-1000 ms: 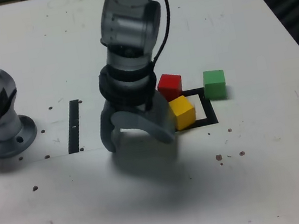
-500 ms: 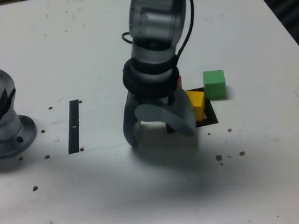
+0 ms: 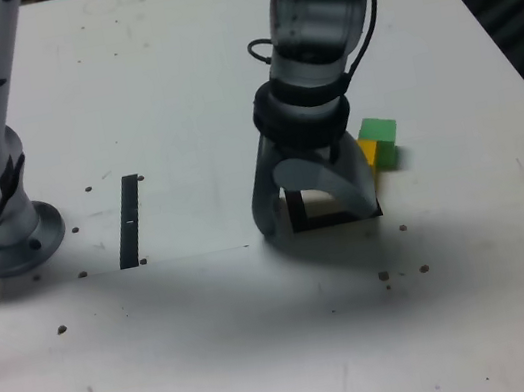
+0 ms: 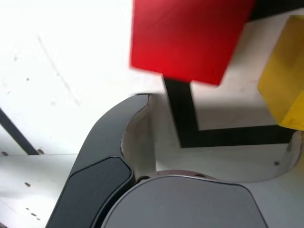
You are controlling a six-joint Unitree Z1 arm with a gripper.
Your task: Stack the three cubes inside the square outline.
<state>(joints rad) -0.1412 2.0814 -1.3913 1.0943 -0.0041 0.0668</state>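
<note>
The gripper (image 3: 317, 209) is held wide open (nothing gripped) over the square outline (image 3: 297, 212); the yellow cube (image 3: 368, 151) and green cube (image 3: 380, 141) are seen at its two o'clock, the red cube (image 4: 187, 38) hidden there.

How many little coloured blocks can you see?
3. The small green cube sits just beyond the black square outline at the exterior view's right. The small yellow cube peeks out beside it. The small red cube, hidden there, shows in the wrist view.

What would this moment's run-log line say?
claw: open, empty, low over square outline | red cube: unstacked | yellow cube: partly on outline | green cube: outside outline | stack: not started
</note>
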